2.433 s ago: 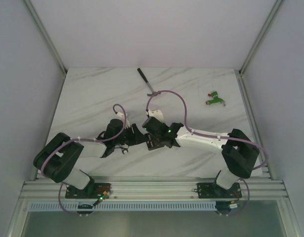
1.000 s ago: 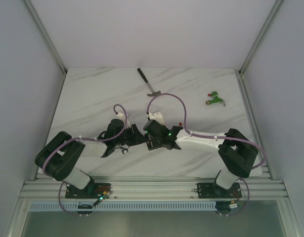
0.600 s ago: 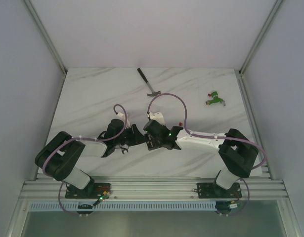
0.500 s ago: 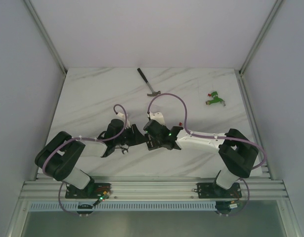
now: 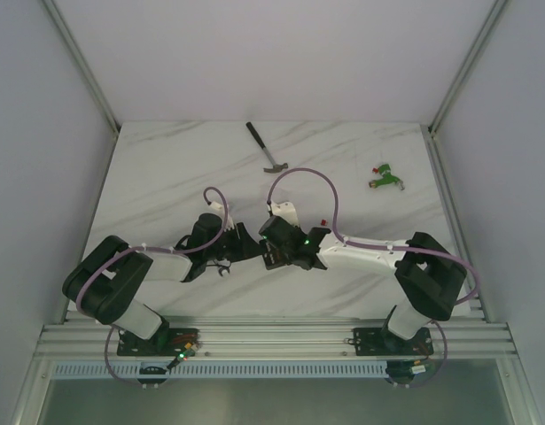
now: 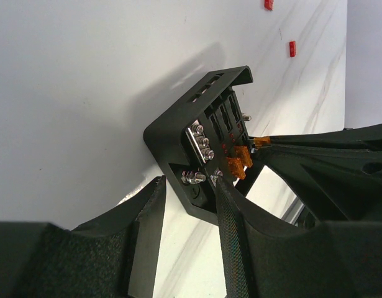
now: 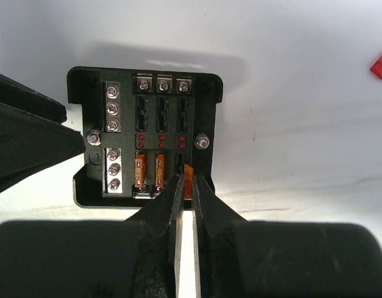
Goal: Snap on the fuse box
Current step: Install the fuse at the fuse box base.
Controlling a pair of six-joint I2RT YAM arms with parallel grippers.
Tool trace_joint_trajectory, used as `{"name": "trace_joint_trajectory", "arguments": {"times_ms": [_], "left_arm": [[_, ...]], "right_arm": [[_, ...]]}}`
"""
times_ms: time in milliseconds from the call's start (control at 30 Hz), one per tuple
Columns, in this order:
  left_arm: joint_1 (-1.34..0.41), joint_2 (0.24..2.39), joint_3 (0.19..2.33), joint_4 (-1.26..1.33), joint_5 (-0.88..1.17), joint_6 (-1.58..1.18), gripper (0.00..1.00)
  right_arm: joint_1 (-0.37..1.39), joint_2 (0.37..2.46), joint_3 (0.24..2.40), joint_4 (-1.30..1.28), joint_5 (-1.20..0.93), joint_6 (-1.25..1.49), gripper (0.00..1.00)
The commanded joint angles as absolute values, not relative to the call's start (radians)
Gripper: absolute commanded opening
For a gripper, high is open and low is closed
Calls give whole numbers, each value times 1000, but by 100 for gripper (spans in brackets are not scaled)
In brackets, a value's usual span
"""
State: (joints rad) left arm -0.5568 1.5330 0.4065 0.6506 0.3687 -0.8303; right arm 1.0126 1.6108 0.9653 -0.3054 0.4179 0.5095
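Note:
The fuse box (image 7: 147, 93) is a small square black box lying flat on the white table, with two orange fuses seated in its lower row. It also shows in the left wrist view (image 6: 178, 127). In the top view the two grippers hide it. My right gripper (image 7: 188, 179) is shut on an orange fuse (image 7: 189, 172), held at the third slot of that row. My left gripper (image 6: 189, 181) clamps the box's near corner between its fingers (image 6: 231, 230). In the top view the left gripper (image 5: 241, 245) and right gripper (image 5: 274, 253) meet at the table's middle.
A hammer (image 5: 267, 149) lies at the back centre. A green-and-red connector piece (image 5: 385, 177) lies at the back right. Tiny loose red fuses lie near the box (image 5: 323, 222) (image 6: 292, 48) (image 7: 381, 64). The right arm's purple cable (image 5: 307, 177) loops above the grippers.
The right wrist has shifted slightly to the right over the box. The left arm and the fuse box have not moved.

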Motion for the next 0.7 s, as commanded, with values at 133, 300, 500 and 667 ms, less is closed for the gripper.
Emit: {"name": "trace_joint_trajectory", "arguments": {"times_ms": [133,300,500,667], "left_arm": [[-560,1541,426,666,374,-836,47],[-560,1541,428,665,376,-837,47],[-561,1543,428,667,377,-836,46],[-560,1544,428,666,379,-836,47]], "right_arm": [[1017,1608,940,-296,438,531,0],[1016,1606,940,-264,425,525,0],[1017,1609,937,-259,416,525,0],[1017,1620,931,-260,414,530,0]]}}
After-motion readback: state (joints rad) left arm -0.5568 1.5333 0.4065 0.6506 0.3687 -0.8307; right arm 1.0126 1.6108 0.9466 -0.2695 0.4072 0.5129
